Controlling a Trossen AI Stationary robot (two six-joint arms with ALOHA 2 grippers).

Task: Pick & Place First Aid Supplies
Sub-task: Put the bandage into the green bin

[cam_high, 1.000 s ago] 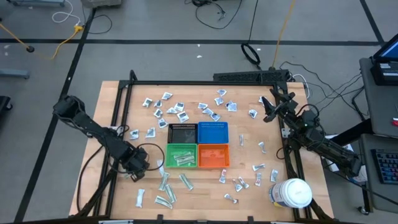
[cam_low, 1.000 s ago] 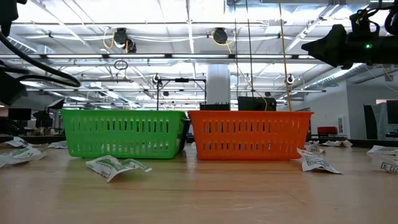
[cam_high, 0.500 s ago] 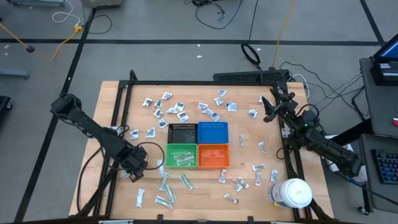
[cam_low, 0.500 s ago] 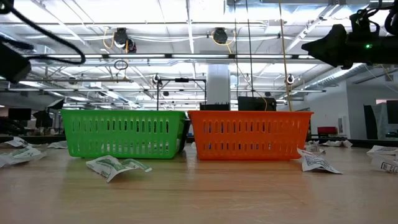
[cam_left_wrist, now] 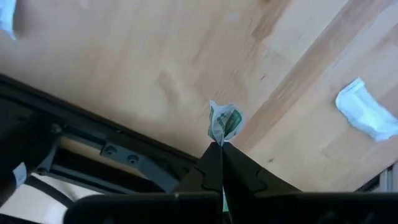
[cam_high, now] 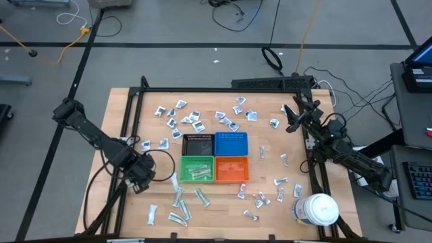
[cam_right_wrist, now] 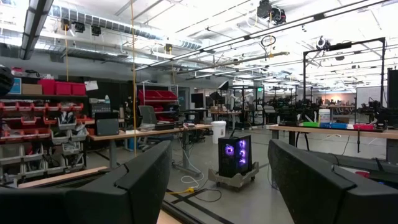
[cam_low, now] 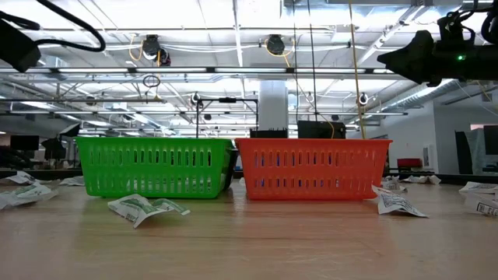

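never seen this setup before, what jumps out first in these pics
The block of four small bins at the table's middle: black bin, blue bin, green bin and orange bin. Small white packets lie scattered all around them, and a large white jar stands at the near right corner. Left of the bins, the left gripper is shut on one packet, while the right gripper waits open at the far right.

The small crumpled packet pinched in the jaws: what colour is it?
White packet with green print; left wrist view.

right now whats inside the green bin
The green bin holds a few pale wrapped packets, seen from above. From table level its slotted wall hides them, so an exact count or anything beneath them can't be told.
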